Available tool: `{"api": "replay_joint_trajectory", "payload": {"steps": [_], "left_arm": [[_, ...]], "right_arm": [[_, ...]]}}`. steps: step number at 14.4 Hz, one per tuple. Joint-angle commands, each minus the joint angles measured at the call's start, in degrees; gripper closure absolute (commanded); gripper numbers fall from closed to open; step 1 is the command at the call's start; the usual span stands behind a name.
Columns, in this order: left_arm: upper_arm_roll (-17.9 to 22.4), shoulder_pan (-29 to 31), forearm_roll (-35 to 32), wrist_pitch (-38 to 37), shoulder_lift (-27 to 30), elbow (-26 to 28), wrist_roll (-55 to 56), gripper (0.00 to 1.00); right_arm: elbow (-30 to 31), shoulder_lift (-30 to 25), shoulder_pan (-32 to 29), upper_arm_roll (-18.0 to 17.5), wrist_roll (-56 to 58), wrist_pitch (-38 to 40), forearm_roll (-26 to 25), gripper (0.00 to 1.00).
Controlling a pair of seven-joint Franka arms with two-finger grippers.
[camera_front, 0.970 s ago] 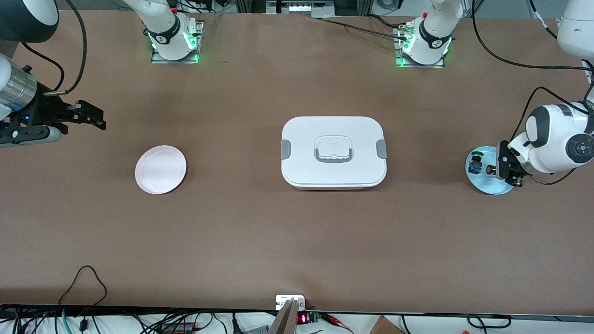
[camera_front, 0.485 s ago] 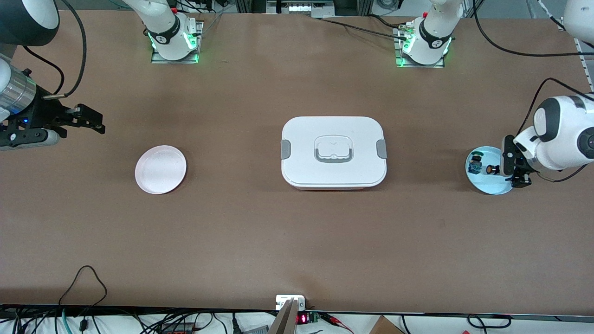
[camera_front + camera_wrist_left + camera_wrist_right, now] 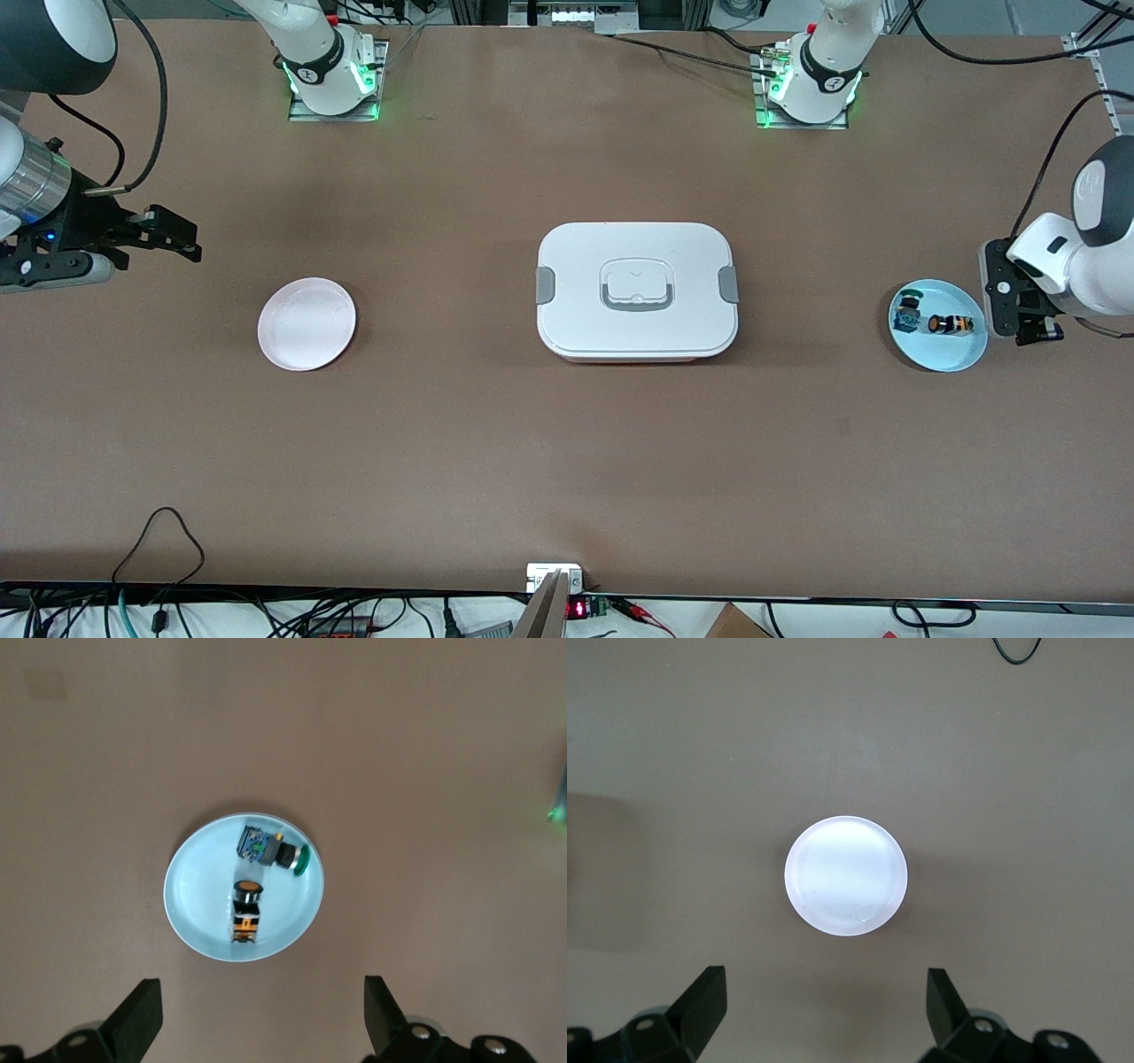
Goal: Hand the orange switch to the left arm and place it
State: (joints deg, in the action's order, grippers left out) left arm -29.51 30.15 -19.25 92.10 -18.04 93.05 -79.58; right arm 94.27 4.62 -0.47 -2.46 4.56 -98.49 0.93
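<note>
Orange switch [image 3: 247,911] lies on its side in the blue dish [image 3: 190,895] beside a green-capped part [image 3: 270,849]. Left gripper [image 3: 257,1028] hangs spread wide above; it has let go and should keep withdrawing. Right gripper [image 3: 824,1023] waits open over the pink plate [image 3: 845,875], the box [image 3: 636,291] between
</note>
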Motion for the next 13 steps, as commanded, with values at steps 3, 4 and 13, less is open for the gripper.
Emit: {"api": "replay_joint_trajectory", "payload": {"steps": [3, 4, 13], "left_arm": [[-8.1, 0.3, 1.6, -11.1, -1.0, -10.1, 18.4, 0.0], [-9.2, 0.3, 1.6, -12.6, -1.0, -11.7, 23.8, 0.0], [-14.3, -0.4, 6.1, -20.9, 0.3, -15.1, 59.7, 0.0]], "right_arm": [[0.2, -0.3, 0.6, 0.4, -0.4, -0.7, -1.0, 0.0], [0.3, -0.3, 0.6, 0.4, -0.4, -0.7, -1.0, 0.0], [0.3, -0.3, 0.6, 0.4, -0.4, -0.6, -1.0, 0.0]]}}
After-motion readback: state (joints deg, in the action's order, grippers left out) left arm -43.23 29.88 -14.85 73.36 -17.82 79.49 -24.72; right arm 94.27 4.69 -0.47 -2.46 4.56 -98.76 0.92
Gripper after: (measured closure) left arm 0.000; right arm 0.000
